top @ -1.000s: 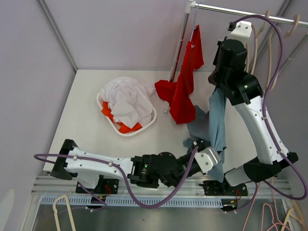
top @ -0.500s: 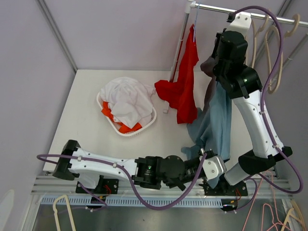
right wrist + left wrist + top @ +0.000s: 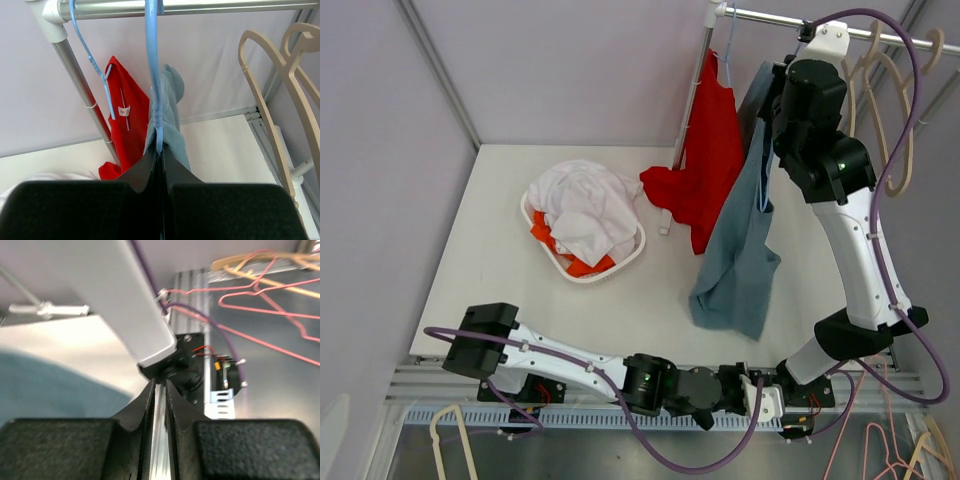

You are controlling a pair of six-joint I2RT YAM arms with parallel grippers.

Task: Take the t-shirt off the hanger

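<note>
My right gripper (image 3: pixel 159 152) is pressed together, pinching the blue hanger (image 3: pixel 151 60) at its neck just under the rail (image 3: pixel 225 6), probably to steady it while the shirt is pulled off. The grey-blue t-shirt (image 3: pixel 740 260) hangs from it over the table's (image 3: pixel 500 250) far right corner, beside a red shirt (image 3: pixel 715 150). My left gripper (image 3: pixel 159 390) is low at the near edge, slightly spread and empty. Probably the hem is next for it.

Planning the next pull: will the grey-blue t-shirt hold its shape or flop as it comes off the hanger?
Likely floppy: the grey-blue t-shirt hangs in limp folds. Probably light, since one thin blue hanger carries it. It may snag, because fabric is bunched around the hanger's neck.
</note>
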